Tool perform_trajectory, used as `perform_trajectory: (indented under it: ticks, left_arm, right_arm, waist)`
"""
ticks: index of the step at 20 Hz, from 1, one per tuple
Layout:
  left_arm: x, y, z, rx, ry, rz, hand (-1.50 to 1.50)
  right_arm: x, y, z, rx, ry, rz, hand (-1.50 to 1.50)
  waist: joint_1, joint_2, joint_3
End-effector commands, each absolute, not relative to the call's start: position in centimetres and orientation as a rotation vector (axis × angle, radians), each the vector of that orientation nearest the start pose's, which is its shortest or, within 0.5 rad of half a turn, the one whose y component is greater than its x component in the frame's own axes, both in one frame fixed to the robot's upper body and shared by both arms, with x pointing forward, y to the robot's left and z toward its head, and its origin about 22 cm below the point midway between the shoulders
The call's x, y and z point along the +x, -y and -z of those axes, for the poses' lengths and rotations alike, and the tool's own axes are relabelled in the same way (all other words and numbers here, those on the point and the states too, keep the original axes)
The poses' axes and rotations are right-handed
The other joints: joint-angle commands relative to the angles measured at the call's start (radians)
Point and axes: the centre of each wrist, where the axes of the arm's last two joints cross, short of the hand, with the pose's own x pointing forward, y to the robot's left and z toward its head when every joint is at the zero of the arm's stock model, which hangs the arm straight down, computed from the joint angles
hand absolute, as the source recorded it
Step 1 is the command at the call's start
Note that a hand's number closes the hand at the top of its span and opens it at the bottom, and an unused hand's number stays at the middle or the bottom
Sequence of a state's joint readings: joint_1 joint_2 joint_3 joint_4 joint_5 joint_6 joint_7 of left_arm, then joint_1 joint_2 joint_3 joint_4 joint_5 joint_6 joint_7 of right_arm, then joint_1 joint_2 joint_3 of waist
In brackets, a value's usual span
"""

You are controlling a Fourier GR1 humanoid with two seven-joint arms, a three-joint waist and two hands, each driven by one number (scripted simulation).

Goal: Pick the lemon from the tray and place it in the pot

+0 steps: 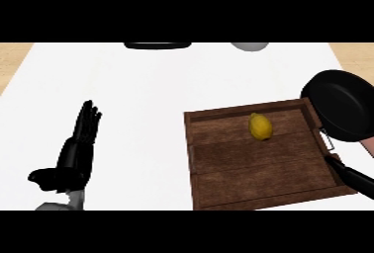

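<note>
- On the tray (pixel 219 183), in its far half and a little right of centre: lemon (pixel 260 126), lying free, touched by nothing.
- Long axis of the lemon: running away from the robot, roughly in line with the tray's side walls, tipped slightly.
- Just beyond the tray's far-right corner: pot (pixel 343 104), black and round, its rim overlapping that corner.
- At the tray's near-right corner: right hand (pixel 350 175), only a few dark fingers in view at the edge; open or clenched cannot be told.
- Well left of the tray, out on the bare white table (pixel 146 84): left hand (pixel 80 143), released, fingers straight and pointing away, holding nothing, resting.
- Nearer hand to the lemon: the right, by judgement; lemon lies ahead of it and to its left, across the tray's near planks.
- Likely next: reach forward-left over the tray wall, close across the lemon's short width, then carry right to the pot.
</note>
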State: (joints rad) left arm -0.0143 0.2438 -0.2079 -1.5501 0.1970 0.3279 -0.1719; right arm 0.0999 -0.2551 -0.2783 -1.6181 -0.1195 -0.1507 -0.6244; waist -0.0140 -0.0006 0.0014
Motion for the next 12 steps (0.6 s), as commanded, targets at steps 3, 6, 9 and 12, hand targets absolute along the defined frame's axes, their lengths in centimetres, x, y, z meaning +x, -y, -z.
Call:
perform_trajectory:
  ticks: [3, 6, 9, 12]
  left_arm:
    - [23.2, -23.1, -0.3, 0.121, 1.697, -0.032, 0.0]
    - [23.9, -23.6, 0.3, 0.127, 1.704, -0.041, 0.0]
    - [23.9, -22.1, 0.4, 0.107, 1.697, -0.039, 0.0]
    - [23.5, -23.7, -0.7, 0.102, 1.708, -0.017, 0.0]
  right_arm:
    - [18.9, 35.1, -5.0, -0.627, 2.038, -0.113, -1.5]
    - [18.6, 34.0, -5.9, -0.642, 1.903, -0.308, -1.5]
    - [18.8, 34.7, -6.6, -0.622, 1.692, -0.544, -1.5]
    - [19.7, 32.7, -7.0, -0.657, 1.558, -0.622, -1.5]
  waist:
    - [0.011, -0.001, -0.003]
    - [0.009, 0.002, -0.005]
    - [0.018, 0.005, -0.006]
    - [0.036, 0.002, -0.005]
